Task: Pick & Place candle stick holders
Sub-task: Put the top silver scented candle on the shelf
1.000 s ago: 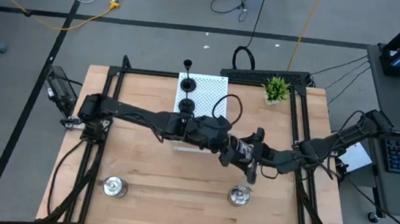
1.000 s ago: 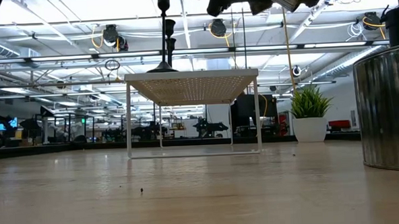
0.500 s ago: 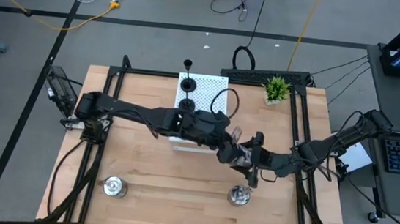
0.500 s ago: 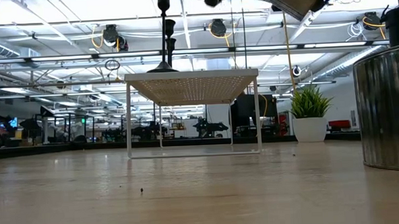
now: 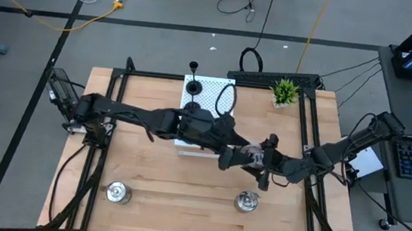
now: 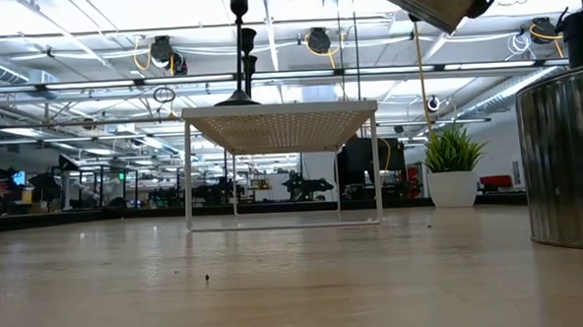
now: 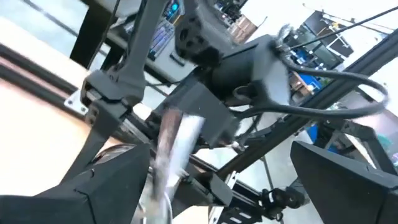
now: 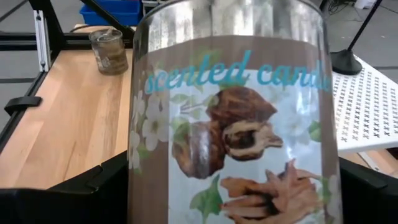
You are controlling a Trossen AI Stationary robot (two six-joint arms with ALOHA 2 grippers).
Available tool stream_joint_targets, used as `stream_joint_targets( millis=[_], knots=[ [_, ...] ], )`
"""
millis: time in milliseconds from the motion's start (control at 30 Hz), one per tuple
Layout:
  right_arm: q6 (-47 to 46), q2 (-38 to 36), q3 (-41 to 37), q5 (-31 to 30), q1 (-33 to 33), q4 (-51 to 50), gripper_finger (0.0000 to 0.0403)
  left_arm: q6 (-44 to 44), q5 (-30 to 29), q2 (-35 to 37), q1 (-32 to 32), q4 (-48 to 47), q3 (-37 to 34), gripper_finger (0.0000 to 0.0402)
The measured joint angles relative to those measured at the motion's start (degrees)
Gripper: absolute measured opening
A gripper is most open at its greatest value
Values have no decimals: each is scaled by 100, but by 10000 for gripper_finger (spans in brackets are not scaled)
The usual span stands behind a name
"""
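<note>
Left arm has risen; silver holder point(image 8: 233, 118) sits between right gripper point(image 5: 261, 160) jaws.

Two dark, slender jointed arms (near-black throughout), looped with thin black cables; boxy wrist housings, blunt matte-black fingers point(image 7: 106, 186) on each end effector.
</note>
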State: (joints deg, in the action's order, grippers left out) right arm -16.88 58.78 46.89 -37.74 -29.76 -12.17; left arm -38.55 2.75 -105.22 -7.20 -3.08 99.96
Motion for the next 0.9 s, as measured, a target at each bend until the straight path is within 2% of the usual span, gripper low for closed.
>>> stream_joint_targets(
  millis=[333,500,600,733,900],
  knots=[
    [98,-119,12,-159,2,78,343,391,-282,491,-95,-153,-2,392],
    [408,-278,15,-568,34,179,343,755,-509,835,-333,-240,-2,392],
    [750,-313,20,-589,232,528,343,1011,-721,1074,-532,-382,-9,392],
    [1478,-259,-38,-407,723,1313,343,1190,-1332,1369,-859,-739,-7,392],
    [1937,-257,-296,528,1810,2194,343,1146,-2672,1640,-1325,-1481,-7,392]
  ],
)
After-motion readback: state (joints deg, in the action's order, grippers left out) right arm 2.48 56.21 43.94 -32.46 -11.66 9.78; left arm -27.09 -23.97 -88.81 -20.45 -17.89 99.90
